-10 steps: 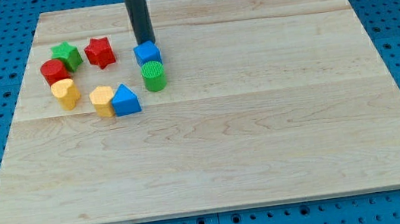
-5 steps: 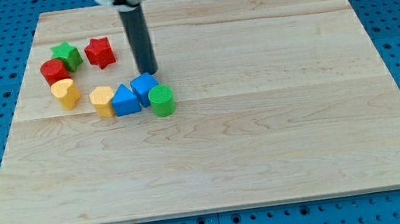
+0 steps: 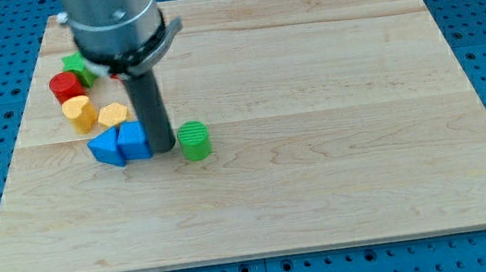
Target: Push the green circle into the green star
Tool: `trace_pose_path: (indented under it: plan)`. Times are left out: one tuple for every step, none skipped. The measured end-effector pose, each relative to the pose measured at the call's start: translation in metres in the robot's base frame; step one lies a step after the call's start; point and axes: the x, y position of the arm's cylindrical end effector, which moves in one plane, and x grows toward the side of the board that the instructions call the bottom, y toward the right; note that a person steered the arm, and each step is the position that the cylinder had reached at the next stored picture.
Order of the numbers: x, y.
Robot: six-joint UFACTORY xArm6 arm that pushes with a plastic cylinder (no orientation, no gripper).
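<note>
My tip (image 3: 165, 148) rests on the wooden board (image 3: 337, 143), between the blue cube (image 3: 133, 141) at its left, which it touches or nearly touches, and the green circle (image 3: 194, 141) just beside it at the right, with a thin gap showing. There is no claw here to stand apart or together: the arm ends in a plain dark rod (image 3: 149, 110), hanging from a grey housing (image 3: 111, 22) at the view's top left. A blue triangle-like block (image 3: 107, 147) sits against the cube's left side. Above them lie two yellow blocks: one heart-shaped (image 3: 79, 111) and one (image 3: 112, 115) close to the rod, its shape hard to make out. A red cylinder (image 3: 63, 86) stands further toward the view's top left, and just behind it the green star (image 3: 77, 66) shows for the most part, only its right edge covered by the housing. A sliver of red (image 3: 113, 75) peeks out under the housing; it may be another red block, but I cannot tell. The green circle stands well apart from the green star, with the blue and yellow blocks between them.
</note>
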Motion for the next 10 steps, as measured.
trace_pose_path:
  plan:
    - [0.023,-0.001]
    - [0.016,0.037]
    - [-0.017,0.07]
    - [-0.045,0.082]
    - [-0.026,0.087]
    - [0.008,0.094]
    - [-0.032,0.115]
    - [-0.074,0.11]
    - [-0.089,0.067]
    - [-0.114,0.02]
